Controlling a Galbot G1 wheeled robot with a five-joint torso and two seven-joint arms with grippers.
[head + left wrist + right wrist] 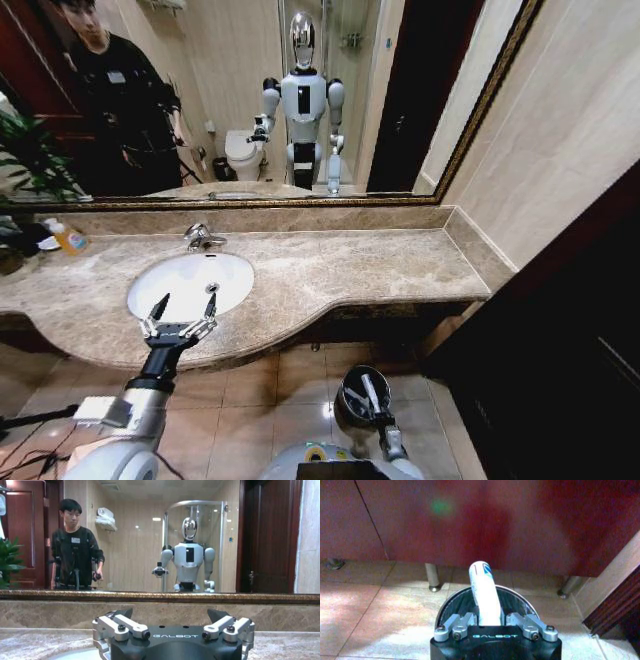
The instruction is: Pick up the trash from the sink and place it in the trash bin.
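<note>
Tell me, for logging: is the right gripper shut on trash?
Yes. The right gripper pinches a white tube above the trash bin.

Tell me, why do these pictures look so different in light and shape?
Head view: wide lens bows the countertop edge and the mirror frame; even light, left gripper over the sink. Left wrist view: mirror reflections stay fairly sharp. Right wrist view: dim reddish cast, a soft green glare spot on the dark wood panel; the white tube in the right gripper over the trash bin looks soft.
</note>
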